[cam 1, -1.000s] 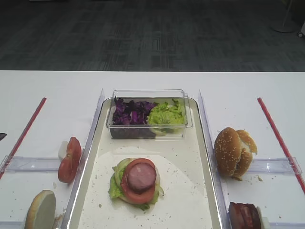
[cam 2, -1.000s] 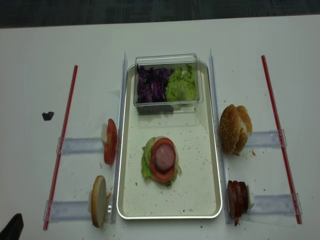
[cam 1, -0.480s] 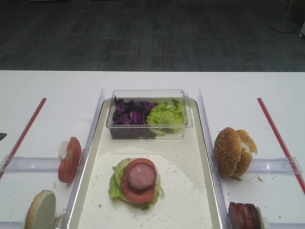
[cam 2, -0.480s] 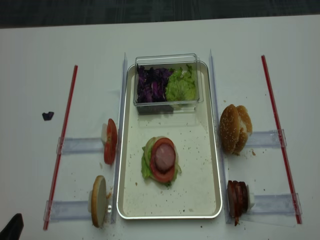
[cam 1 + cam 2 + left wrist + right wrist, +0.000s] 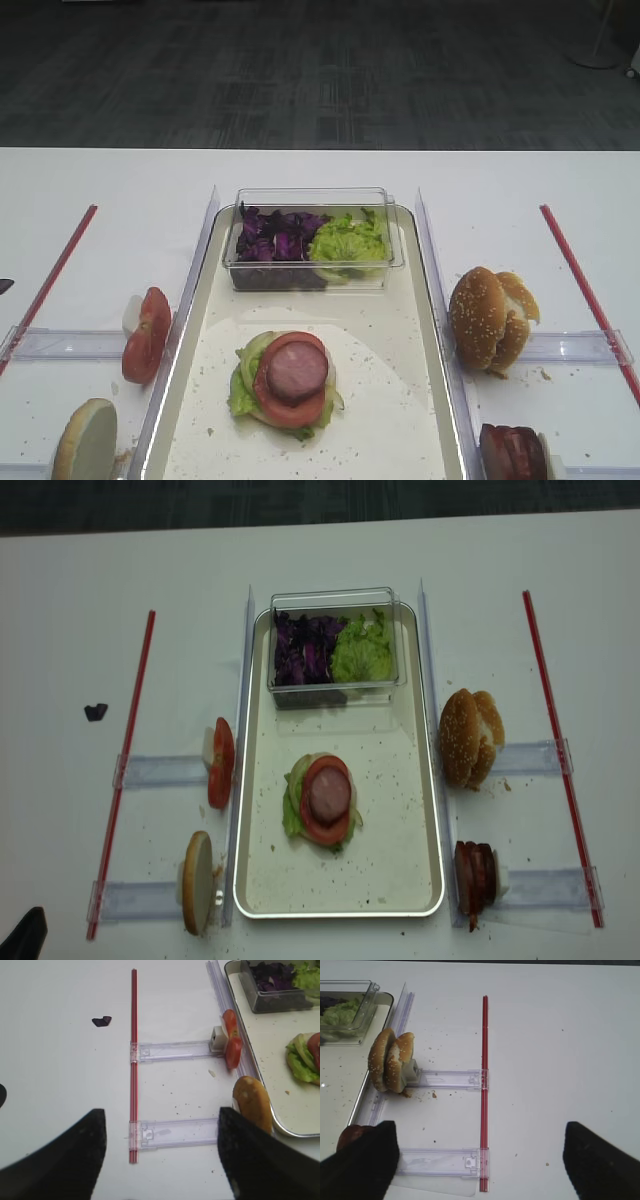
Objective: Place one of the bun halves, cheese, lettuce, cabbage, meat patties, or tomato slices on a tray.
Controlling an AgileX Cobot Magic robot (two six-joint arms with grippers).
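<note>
A white surface (image 5: pixel 60 600) holds a tray (image 5: pixel 405 880) with a stack of lettuce (image 5: pixel 292 818), a tomato slice (image 5: pixel 312 828) and a meat patty (image 5: pixel 327 795) at its middle. More meat patties (image 5: pixel 474 873) and bun halves (image 5: pixel 468 737) stand just right of the tray. Both grippers, the right gripper (image 5: pixel 480 1160) and the left gripper (image 5: pixel 162 1157), hover empty, fingers (image 5: pixel 600 1157) spread wide apart.

No legible text, label, brand, number or sign appears in any view. The tray (image 5: pixel 425 780), the clear plastic box (image 5: pixel 335 598), the red strips (image 5: pixel 125 750) and the clear plastic holders (image 5: pixel 451 1079) carry no readable markings.
</note>
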